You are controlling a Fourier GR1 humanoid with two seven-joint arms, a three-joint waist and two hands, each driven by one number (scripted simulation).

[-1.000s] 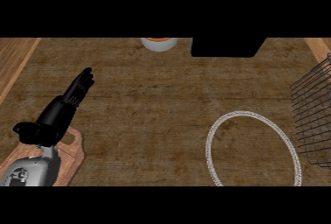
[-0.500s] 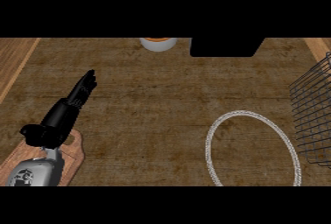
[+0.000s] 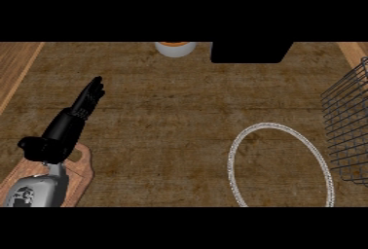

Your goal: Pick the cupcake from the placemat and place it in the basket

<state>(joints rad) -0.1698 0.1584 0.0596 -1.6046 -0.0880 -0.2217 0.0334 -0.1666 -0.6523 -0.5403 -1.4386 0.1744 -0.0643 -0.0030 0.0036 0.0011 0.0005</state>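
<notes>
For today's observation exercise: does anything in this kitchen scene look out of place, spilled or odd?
Nothing is spilled or damaged. One oddity: the placemat shows only a pale oval outline with no cupcake on it. The basket sits at the right edge, and the left hand stretches out open.

From my head view, my left hand (image 3: 72, 124) is stretched out flat over the brown counter (image 3: 179, 107), fingers straight, holding nothing. A wooden board (image 3: 81, 170) sits under the wrist. A pale ring (image 3: 237, 146) lies lower right, just beside the wire basket (image 3: 348, 126). Up top there's a white cup with an orange top (image 3: 174, 48) near a black box (image 3: 251, 51).
</notes>
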